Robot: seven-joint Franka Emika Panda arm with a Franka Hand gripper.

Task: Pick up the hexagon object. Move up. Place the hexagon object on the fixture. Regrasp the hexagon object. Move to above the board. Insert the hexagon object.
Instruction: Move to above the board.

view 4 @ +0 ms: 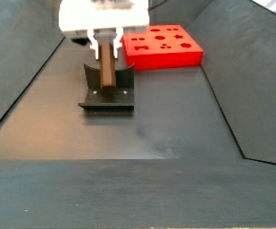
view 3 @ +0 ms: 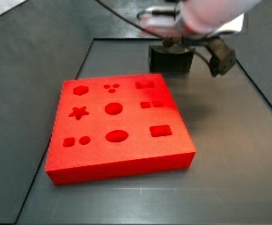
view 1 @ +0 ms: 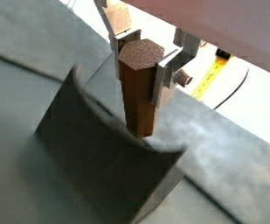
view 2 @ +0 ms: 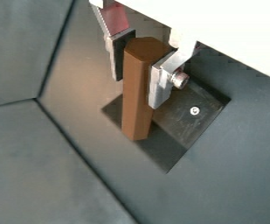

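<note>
While clamped by the tool (view 2: 143,63), hexagon object (view 2: 140,87) regrasped at fixture (view 2: 186,128); board (view 4: 164,46) insertion left.

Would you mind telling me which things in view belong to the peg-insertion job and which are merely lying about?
Belonging to the job:
- hexagon object, upright between the fingers of the gripper
- fixture, directly beneath the peg
- board, beside the fixture

Lying about:
- a yellow strip beyond the floor's edge, in a wrist view; nothing else loose shows

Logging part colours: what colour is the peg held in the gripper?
Brown, like wood. The hexagon object, clamped in the gripper over the fixture, shows best in a wrist view.
</note>
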